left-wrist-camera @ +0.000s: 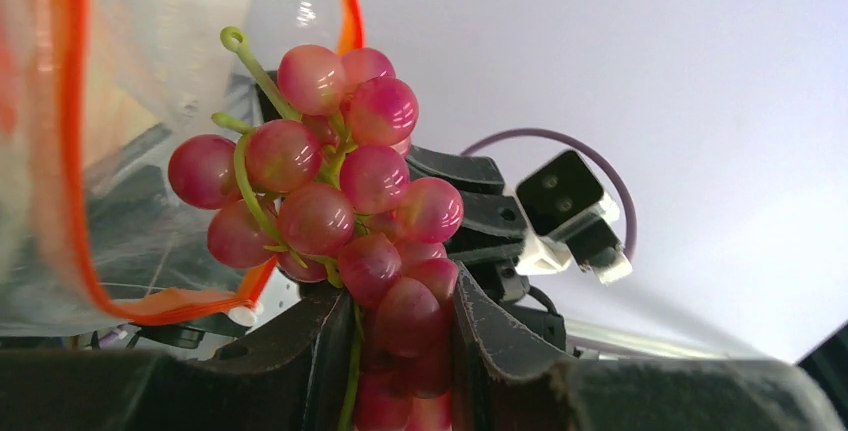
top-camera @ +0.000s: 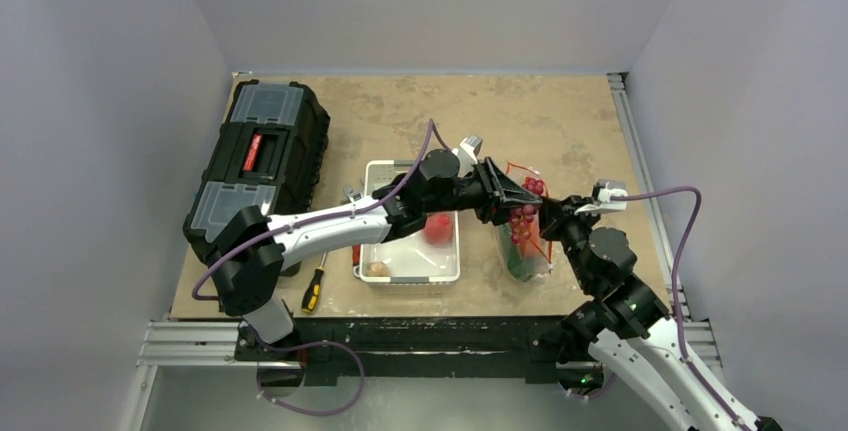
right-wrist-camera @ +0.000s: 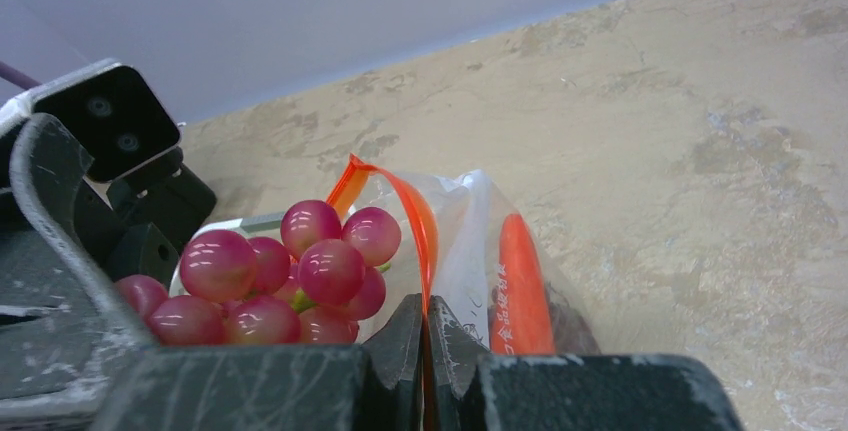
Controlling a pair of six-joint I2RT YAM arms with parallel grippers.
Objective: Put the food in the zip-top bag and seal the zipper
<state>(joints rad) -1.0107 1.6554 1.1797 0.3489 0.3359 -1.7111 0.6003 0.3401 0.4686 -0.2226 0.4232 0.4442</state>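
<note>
The bunch of glossy red-purple toy grapes [left-wrist-camera: 350,211] is hovering at the mouth of the clear soft plastic zip-top bag [right-wrist-camera: 470,216], with the left claw [left-wrist-camera: 395,351] clamping its lower berries to feed it in. The right claw [right-wrist-camera: 425,326] is pinching the bag's thin red-orange zipper strip [right-wrist-camera: 418,221], seemingly holding the rim up and open above the tan desk [right-wrist-camera: 680,151], with an orange toy carrot [right-wrist-camera: 522,286] already lying inside the bag.

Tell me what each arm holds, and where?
Left jaws clamp the grapes around one end of the bunch; right jaws pinch the bag at its orange zipper strip.
</note>
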